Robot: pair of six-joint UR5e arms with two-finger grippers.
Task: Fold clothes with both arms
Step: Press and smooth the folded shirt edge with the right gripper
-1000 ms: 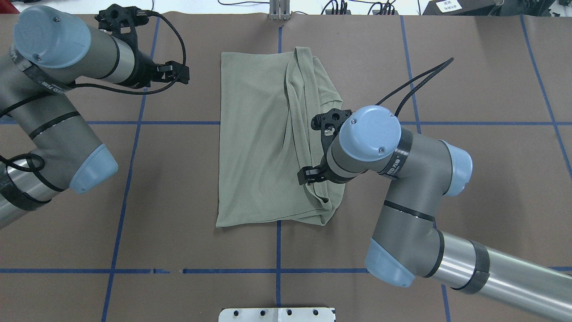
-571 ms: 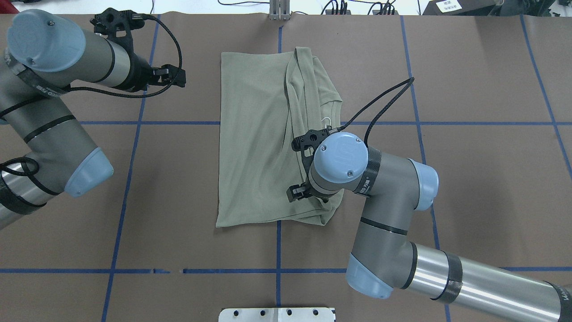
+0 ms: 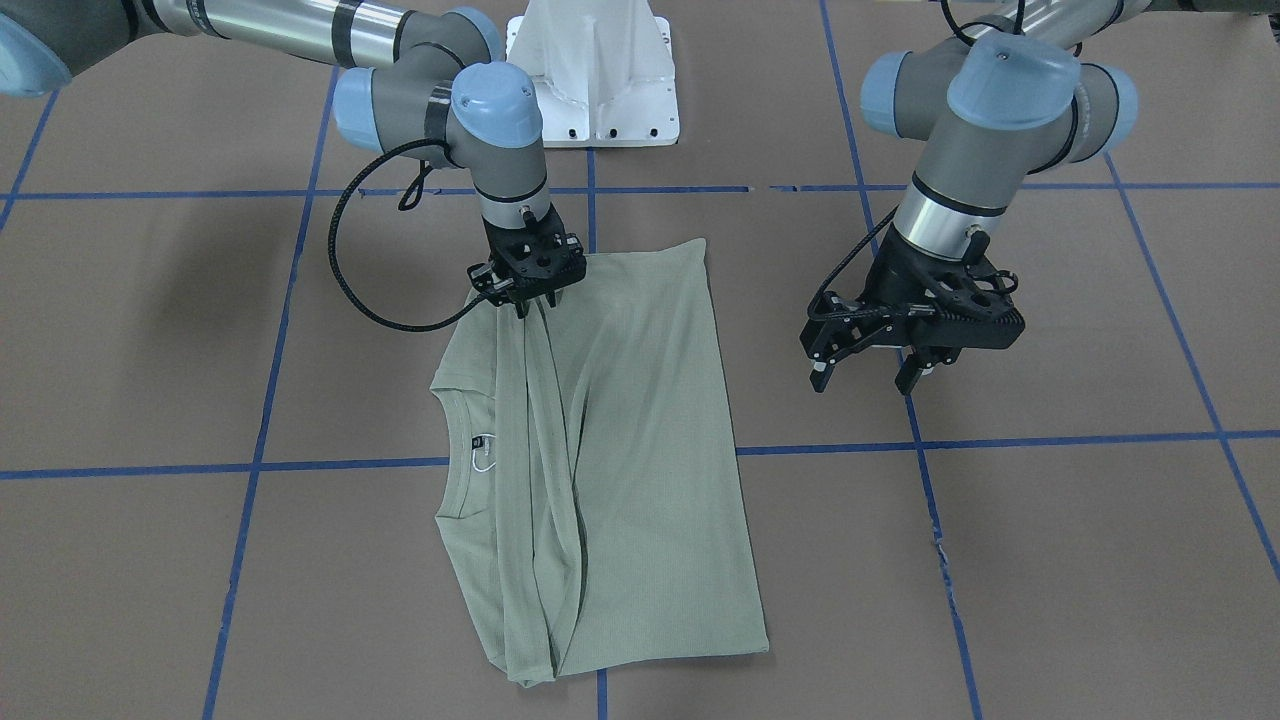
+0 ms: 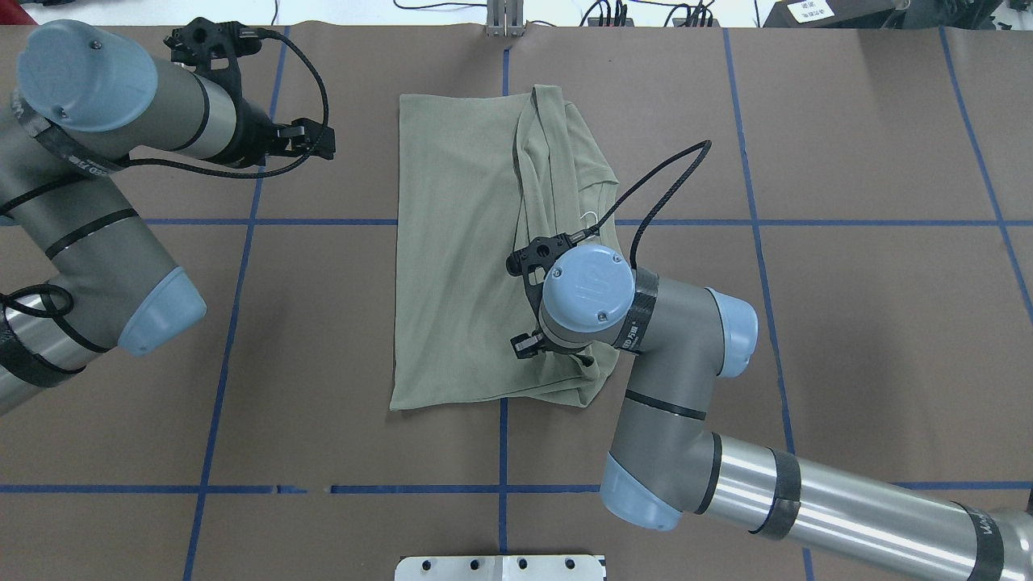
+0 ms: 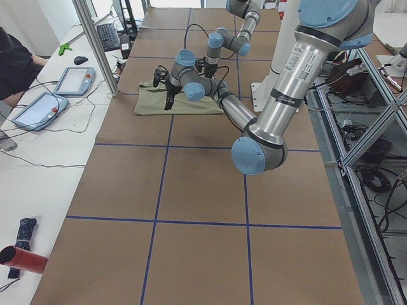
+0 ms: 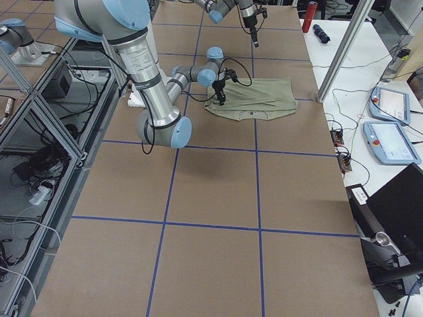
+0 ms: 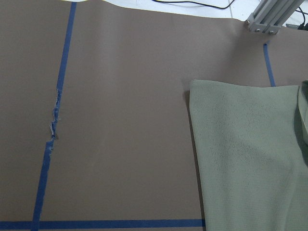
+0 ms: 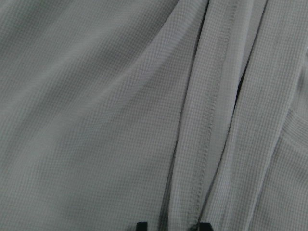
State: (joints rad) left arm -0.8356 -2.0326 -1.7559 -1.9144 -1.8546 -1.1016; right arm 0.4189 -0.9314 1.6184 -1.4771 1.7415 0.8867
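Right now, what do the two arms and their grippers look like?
The left arm and right arm are alike: grey tubes, light-blue joint caps, silver sections, black bands with white lettering. The left gripper and right gripper are black and two-fingered, each with a looping black cable.

Bright, even overhead light; soft shadows; right-wrist close-up slightly blurred.

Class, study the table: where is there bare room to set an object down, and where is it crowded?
Free: the brown paper-covered table right of the sage-green knit shirt, beyond the right arm, and the strip between shirt and open left gripper. Crowded: the shirt's bunched edge under the right gripper.
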